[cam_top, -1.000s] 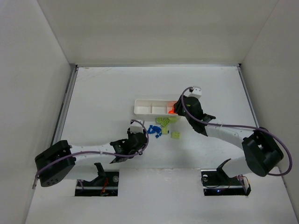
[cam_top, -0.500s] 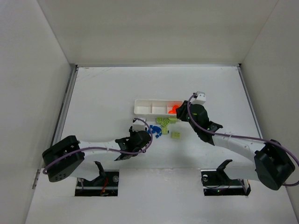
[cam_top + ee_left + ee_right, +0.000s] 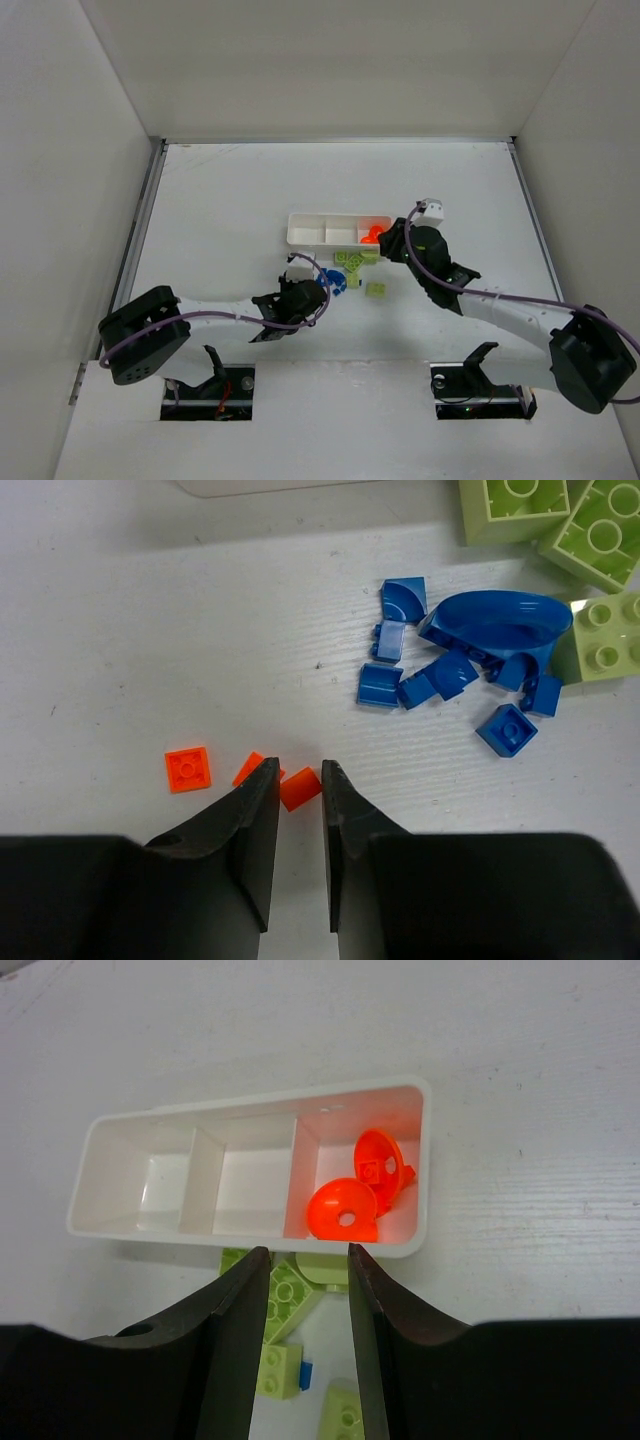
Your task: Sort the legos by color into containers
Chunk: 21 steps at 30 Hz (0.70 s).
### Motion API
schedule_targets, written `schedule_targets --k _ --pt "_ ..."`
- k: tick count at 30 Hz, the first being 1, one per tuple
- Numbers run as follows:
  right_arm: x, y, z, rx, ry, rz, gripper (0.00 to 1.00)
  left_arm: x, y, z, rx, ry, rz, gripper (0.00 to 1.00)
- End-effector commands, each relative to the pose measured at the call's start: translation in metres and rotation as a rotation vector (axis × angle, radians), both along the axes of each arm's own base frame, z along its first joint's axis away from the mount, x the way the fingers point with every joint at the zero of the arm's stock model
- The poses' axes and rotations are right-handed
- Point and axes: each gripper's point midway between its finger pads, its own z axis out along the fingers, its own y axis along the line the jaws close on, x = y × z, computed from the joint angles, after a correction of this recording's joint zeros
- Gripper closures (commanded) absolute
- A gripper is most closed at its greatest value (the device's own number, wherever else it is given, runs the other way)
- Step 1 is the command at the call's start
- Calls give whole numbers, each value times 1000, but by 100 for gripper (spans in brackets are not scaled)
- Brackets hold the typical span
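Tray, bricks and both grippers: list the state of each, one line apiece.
White tray: upright on the table; right compartment holds two orange pieces, the other two bare.
Blue bricks: loose, clustered on the table.
Green bricks: loose on the table.
Orange bricks: three loose on the table.
Left gripper: jaws narrow around one orange brick.
Right gripper: open, holding nothing.

Blue bricks (image 3: 455,670) and green bricks (image 3: 560,520) crowd the tray's (image 3: 300,238) near side
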Motion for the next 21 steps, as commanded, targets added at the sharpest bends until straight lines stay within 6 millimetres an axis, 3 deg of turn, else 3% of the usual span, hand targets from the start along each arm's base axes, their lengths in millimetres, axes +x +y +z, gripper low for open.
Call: schedule_targets --k 1,5,9,12,15,21 --pt "-4 1 19 50 -62 11 57 10 -13 31 -73 -61 9 86" --pt "-11 -11 19 54 -68 -3 57 16 -22 63 -148 -93 6 87" --pt "-20 -27 11 67 -54 -40 58 35 -48 105 -250 -127 -23 87" --pt "-29 -35 0 89 -30 -57 72 57 -77 125 -321 -139 -51 87" --pt "-37 -38 -11 97 -5 -63 81 81 -103 132 -356 -145 -77 86" --pt "-41 -43 -21 99 6 -85 79 128 -166 123 -396 -92 -134 86"
